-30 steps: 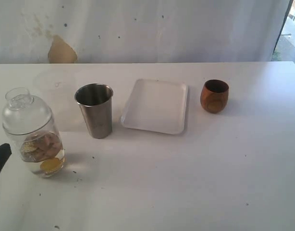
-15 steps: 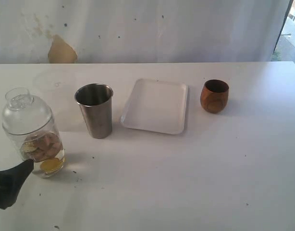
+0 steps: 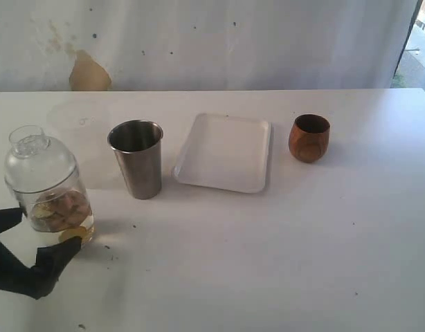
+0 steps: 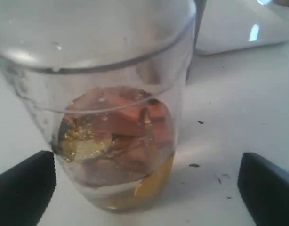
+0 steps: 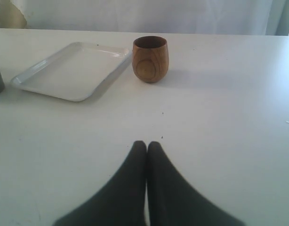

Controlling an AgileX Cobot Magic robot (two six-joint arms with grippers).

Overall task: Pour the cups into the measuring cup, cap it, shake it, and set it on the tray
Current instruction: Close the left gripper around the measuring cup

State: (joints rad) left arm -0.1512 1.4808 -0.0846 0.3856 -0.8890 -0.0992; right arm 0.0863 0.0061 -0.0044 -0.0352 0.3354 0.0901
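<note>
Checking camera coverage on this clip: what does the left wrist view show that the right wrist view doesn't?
Only the left wrist view: the clear measuring cup with brown and yellow pieces inside, between the jaws of the open left gripper. Only the right wrist view: the shut right gripper. Both: the wooden cup, the white tray and the white table.

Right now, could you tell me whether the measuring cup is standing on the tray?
No, the measuring cup stands on the table, well apart from the tray.
</note>
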